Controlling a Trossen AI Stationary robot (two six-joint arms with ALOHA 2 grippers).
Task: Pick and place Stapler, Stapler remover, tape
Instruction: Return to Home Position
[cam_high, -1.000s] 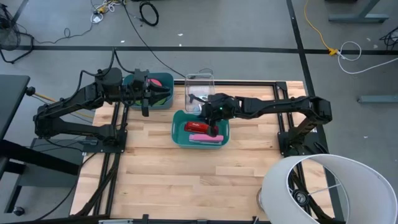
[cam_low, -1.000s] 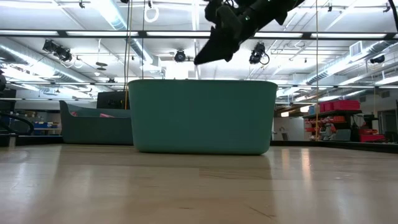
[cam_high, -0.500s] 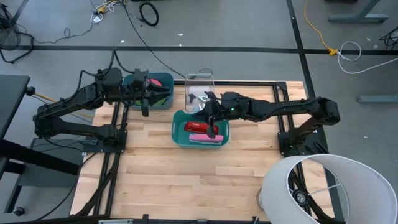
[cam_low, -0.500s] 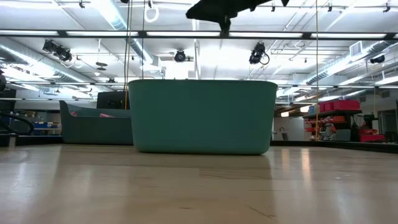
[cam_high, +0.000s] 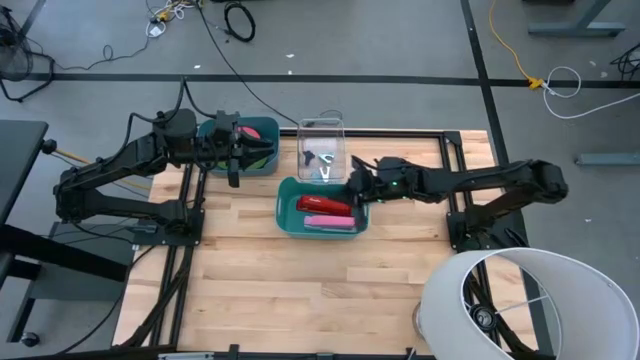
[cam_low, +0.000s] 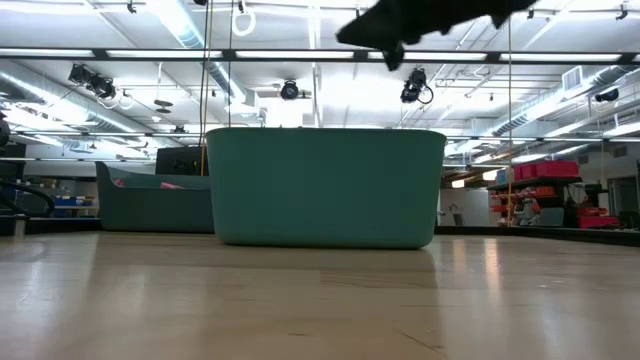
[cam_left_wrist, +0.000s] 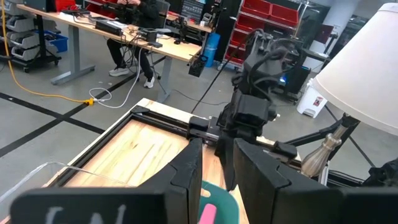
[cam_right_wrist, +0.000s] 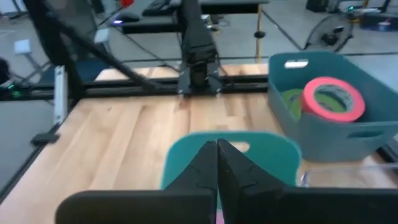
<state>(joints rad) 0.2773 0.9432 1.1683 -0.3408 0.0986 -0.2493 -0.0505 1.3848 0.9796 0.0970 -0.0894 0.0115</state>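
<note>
Left arm: the left gripper (cam_high: 233, 168) hangs over the blue bin (cam_high: 262, 121); in its wrist view the fingers (cam_left_wrist: 186, 171) stand a narrow gap apart, with nothing between them.
Far-left corner: the blue bin sits at this corner of the tabletop (cam_high: 300, 290).
Tape: the pink tape (cam_right_wrist: 333, 99) lies in the blue bin, leaning on the green tape (cam_right_wrist: 287, 102) beside it.
Far edge, middle: the clear bin (cam_high: 322, 124) stands just right of the blue bin and holds one small dark remover and two light ones.
Middle: the green bin (cam_high: 283, 210) touches the clear bin's near side.
Staplers: the red stapler (cam_high: 322, 203) and the pink stapler (cam_high: 330, 221) lie side by side in the green bin, the pink one nearer the tabletop's near edge.
Right arm: the right gripper (cam_high: 352, 190) hovers above the green bin's right rim, its fingers (cam_right_wrist: 208, 163) pressed together and empty.
Near-right corner: a white lampshade (cam_high: 530, 300) overlaps the tabletop.
</note>
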